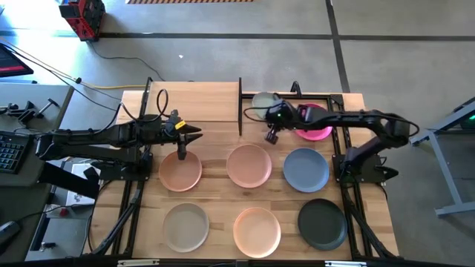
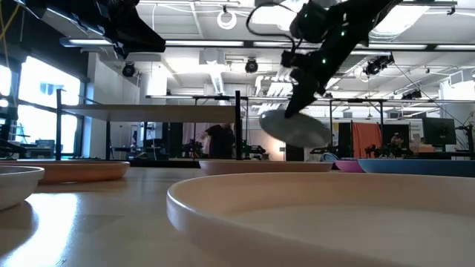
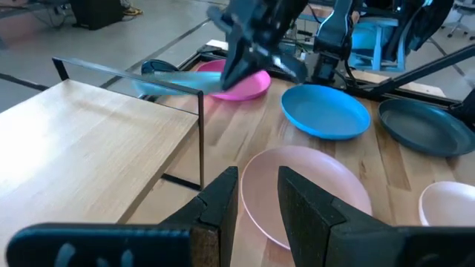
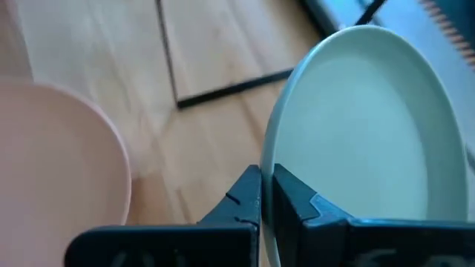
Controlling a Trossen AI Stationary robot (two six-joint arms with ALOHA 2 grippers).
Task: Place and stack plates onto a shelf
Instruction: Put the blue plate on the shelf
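My right gripper is shut on a pale green plate beside the far right end of the shelf, a light-wood board with thin black posts. The low view shows that plate tilted in the air. A magenta plate lies under the right arm. My left gripper hangs open over the shelf's near edge, above a peach plate and beside a pink one. Slate blue, beige-grey, peach and dark charcoal plates lie flat on the tabletop. My right gripper pinches the pale green plate by its rim, one finger on the plate's inner face and one on its underside. The fingers slant down onto the rim from above. The plate is lifted clear of everything and tilted, sticking out beyond the fingertips.
A black post stands at the shelf's right end, close to the held plate. Frame rails run along the table's left and right sides. Six plates in two rows fill the near half of the striped plank tabletop. Cables and equipment lie left of the table.
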